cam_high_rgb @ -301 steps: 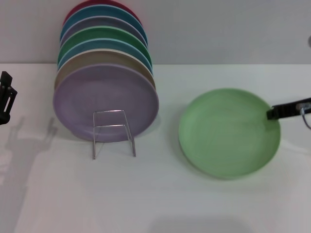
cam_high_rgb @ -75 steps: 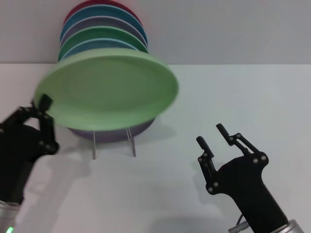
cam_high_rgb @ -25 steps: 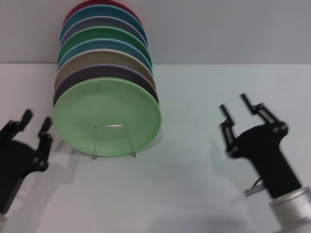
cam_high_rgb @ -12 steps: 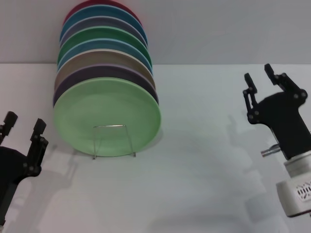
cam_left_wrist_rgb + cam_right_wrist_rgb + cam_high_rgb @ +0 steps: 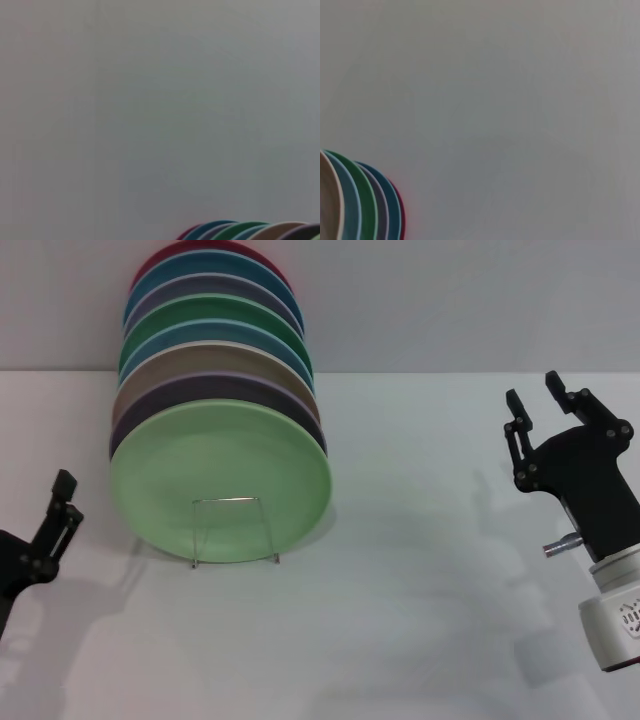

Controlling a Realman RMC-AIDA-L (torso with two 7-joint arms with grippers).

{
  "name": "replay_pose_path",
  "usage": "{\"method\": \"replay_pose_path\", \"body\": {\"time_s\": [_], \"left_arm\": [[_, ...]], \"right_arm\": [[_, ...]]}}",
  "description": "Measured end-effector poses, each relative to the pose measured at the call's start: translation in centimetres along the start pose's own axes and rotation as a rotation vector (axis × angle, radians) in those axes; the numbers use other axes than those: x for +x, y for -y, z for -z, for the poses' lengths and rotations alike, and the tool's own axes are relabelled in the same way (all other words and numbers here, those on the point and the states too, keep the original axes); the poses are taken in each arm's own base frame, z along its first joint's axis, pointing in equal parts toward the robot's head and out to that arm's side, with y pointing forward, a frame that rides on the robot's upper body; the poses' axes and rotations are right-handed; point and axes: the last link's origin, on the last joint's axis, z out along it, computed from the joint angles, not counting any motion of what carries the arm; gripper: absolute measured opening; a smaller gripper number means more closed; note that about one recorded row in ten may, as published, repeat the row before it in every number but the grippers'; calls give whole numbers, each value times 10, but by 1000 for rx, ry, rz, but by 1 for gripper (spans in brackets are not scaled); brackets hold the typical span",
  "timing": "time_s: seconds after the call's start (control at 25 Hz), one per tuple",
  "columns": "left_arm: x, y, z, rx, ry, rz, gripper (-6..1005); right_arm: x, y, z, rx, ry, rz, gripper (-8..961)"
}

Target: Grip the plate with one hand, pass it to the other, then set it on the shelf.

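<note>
The light green plate (image 5: 220, 480) stands upright at the front of the row in the silver wire shelf (image 5: 228, 500), whose rectangular front loop crosses its lower part. No gripper touches it. My left gripper (image 5: 40, 502) is at the far left edge of the head view, to the left of the plate, open and empty, with only one finger (image 5: 58, 512) fully in view. My right gripper (image 5: 532, 390) is raised at the far right, well away from the shelf, open and empty.
Several plates stand behind the green one: a purple plate (image 5: 215, 390), a beige, blue ones, a darker green plate (image 5: 215, 310) and a red one. Their rims show in the left wrist view (image 5: 250, 231) and the right wrist view (image 5: 355, 200). A grey wall (image 5: 450, 300) is behind.
The left gripper has drawn back to the left, partly out of view. The right gripper rose and moved right a second ago, then barely moved. The plate has been put into the shelf.
</note>
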Motion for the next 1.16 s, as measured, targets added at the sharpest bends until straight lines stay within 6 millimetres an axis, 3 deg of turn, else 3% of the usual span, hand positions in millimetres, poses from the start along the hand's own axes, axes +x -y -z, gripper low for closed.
{"method": "replay_pose_path", "body": {"time_s": [0.04,0.4,0.84,1.08,1.16], "left_arm": [[1,3,-1,15,-5,4,834],[3,16,-4,83,-21,38,833],[4,23,-9,121,-37,48,833],[4,26,-11,133,-36,42,833],[4,26,-12,133,-36,42,833]], "right_arm": [[1,2,2,5,-6,2,377],[7,13,8,54,-31,-44,392],[27,48,0,59,-66,-234,410],[22,54,-1,72,-28,-219,600],[20,54,-4,70,-17,-214,600]]}}
